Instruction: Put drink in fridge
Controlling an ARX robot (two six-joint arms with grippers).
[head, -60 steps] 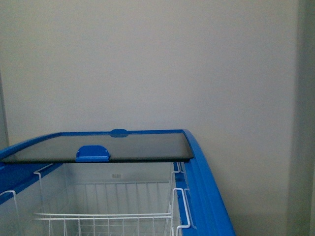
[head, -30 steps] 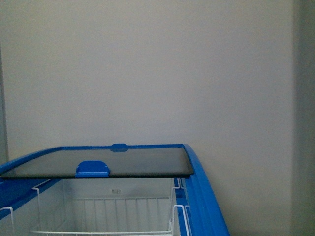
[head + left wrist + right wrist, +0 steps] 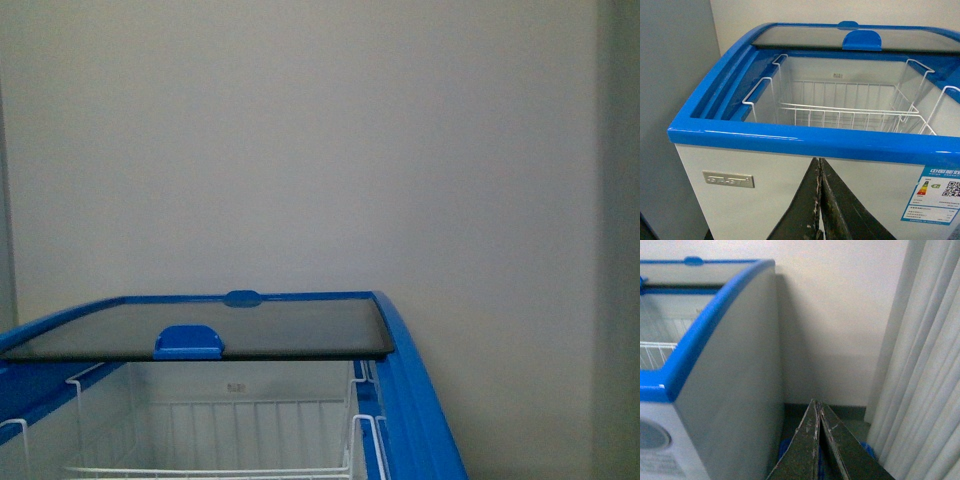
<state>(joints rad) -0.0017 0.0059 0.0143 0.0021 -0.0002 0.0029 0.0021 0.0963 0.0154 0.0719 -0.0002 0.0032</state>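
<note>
The fridge (image 3: 410, 400) is a white chest freezer with a blue top rim. Its sliding glass lid (image 3: 210, 328) is pushed to the far end, so the near part is open. A white wire basket (image 3: 850, 112) hangs inside. The fridge also shows in the left wrist view (image 3: 805, 142) and the right wrist view (image 3: 730, 365). My left gripper (image 3: 819, 165) is shut and empty, in front of the fridge's white front wall, below the rim. My right gripper (image 3: 818, 407) is shut and empty, beside the fridge's right side wall. The drink is out of view.
A plain wall (image 3: 320, 140) stands behind the fridge. A pale curtain (image 3: 920, 360) hangs to the right of the right gripper. Something blue (image 3: 865, 449) lies on the floor under the right gripper. A grey wall (image 3: 670, 100) is left of the fridge.
The fridge sits lower in the front view than one second ago, so the camera has risen or tilted up. Since half a second ago nothing has visibly changed.
</note>
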